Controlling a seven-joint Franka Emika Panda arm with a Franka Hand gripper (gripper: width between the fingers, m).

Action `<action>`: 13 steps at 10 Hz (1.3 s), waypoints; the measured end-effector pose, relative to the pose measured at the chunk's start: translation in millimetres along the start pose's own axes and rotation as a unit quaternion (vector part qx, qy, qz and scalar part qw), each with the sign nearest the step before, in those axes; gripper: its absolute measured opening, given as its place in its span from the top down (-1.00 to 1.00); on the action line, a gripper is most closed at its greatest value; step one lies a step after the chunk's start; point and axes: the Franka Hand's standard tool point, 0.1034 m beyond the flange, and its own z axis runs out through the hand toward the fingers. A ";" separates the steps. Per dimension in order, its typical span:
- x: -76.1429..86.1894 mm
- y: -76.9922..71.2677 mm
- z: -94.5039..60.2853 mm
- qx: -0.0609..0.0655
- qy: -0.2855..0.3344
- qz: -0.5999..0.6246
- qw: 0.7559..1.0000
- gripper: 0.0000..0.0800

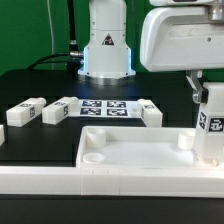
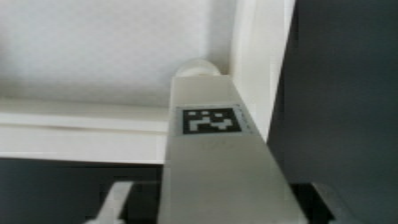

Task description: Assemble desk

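The fingers of the gripper are closed narrow on a white square leg, one pad on each of two opposite flat faces. We see the leg standing upright at the near right of the scene. Nearest of all runs the long white border rail, and the tabletop seems to rest against its far side, rim up, with round sockets in its corners. The leg's lower end is at the tabletop's right end, by a corner. Whether it sits in a socket or just beside the rim we cannot tell. We judge the leg light, stiff and smooth, so it may slip or twist under a push. The flat faces suit the pads, and we would hold it above the middle so the lower end stays free for a socket. The tabletop looks light too and too broad to grasp except at its rim, so it could slide on the black table when a leg is pressed in. Farther back lie a loose leg to the right of the marker board, a second loose leg to its left and a third loose leg beyond that. Farthest stands the robot base.
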 end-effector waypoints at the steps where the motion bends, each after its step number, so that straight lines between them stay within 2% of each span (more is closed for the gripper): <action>1: -0.6 1.4 0.4 0.001 0.004 0.062 0.998 0.27; 3: -1.5 5.2 0.8 0.017 0.012 0.156 0.988 0.27; 5: -2.4 6.0 0.8 0.020 0.019 0.228 0.973 0.27; 8: -4.0 6.5 1.3 0.030 0.016 0.360 0.932 0.27; 9: -4.7 7.0 1.5 0.038 0.009 0.414 0.910 0.27; 13: -7.9 1.4 2.3 0.047 -0.013 0.535 0.843 0.27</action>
